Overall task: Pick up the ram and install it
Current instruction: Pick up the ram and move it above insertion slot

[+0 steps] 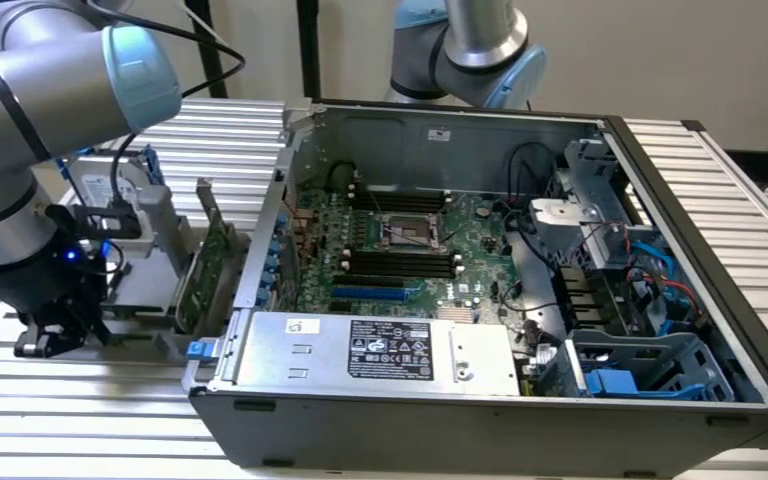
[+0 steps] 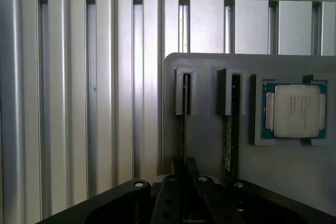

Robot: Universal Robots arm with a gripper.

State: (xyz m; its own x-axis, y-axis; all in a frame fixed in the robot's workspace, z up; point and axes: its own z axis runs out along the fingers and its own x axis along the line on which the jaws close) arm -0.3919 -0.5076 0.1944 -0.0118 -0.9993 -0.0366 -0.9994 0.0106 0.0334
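My black gripper [image 2: 185,165] is by the thin dark ram stick [image 2: 184,119] in the grey slotted holder [image 2: 210,145]; jaws: can't tell; a crooked pull might jam it.

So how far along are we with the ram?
Nothing is installed yet: the black motherboard slots look empty. In hand: the gripper is down at the gray holder, lined up over the ram, which stands edge-on in its slot. Left: lifting it out and seating it.
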